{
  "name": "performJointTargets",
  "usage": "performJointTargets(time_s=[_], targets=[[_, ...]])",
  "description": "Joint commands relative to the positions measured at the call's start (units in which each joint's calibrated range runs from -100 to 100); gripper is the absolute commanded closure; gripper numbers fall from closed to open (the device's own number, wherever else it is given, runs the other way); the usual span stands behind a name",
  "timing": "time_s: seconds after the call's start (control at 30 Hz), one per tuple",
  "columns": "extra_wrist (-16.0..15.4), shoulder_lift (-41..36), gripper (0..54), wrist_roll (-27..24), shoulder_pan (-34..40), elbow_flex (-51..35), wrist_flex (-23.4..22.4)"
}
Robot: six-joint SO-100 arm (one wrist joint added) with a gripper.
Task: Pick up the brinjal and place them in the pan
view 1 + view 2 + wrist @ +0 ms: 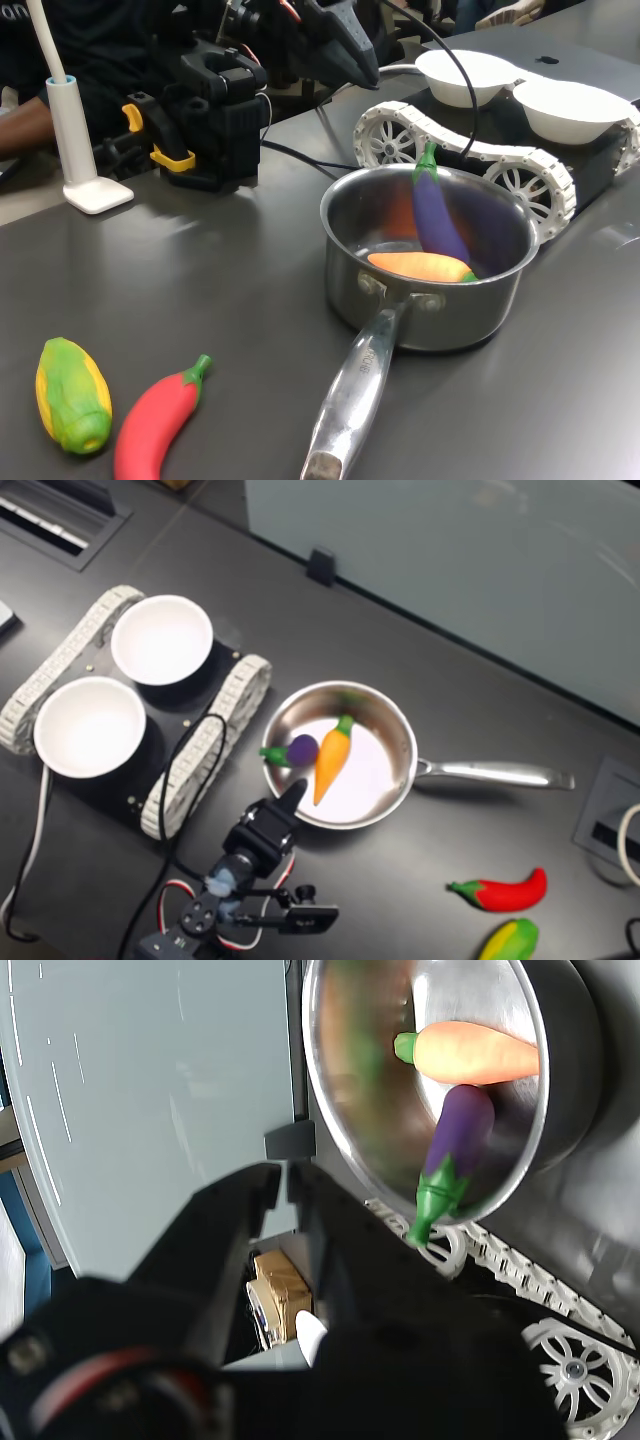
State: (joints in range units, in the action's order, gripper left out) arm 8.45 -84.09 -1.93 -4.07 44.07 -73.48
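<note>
In the wrist view the end effector (290, 1175) is a dark blur, so its jaws cannot be read. The pan (345, 1080) is cut by the picture's edge there. In the second exterior view the corn (512, 942) is cut off.

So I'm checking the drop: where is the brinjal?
In the first exterior view the brinjal leans inside the pan against its far wall, stem over the rim, beside the carrot.

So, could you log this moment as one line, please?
brinjal: in pan, leaning on rim | gripper: empty, outside pan
</note>
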Motion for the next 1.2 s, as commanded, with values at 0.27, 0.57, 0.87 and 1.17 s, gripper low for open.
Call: performJointTargets(time_s=[0.27,0.57,0.87,1.17], targets=[[-2.9,-8.15,53.5,0.93,-2.35,-2.5,-6.22],[-4.5,-11.44,53.5,1.71,-3.5,-0.32,-9.46],[-5.42,-11.44,53.5,1.71,-3.84,2.77,-12.28],[-5.34,-11.44,53.5,1.61,-4.76,10.49,-14.83]])
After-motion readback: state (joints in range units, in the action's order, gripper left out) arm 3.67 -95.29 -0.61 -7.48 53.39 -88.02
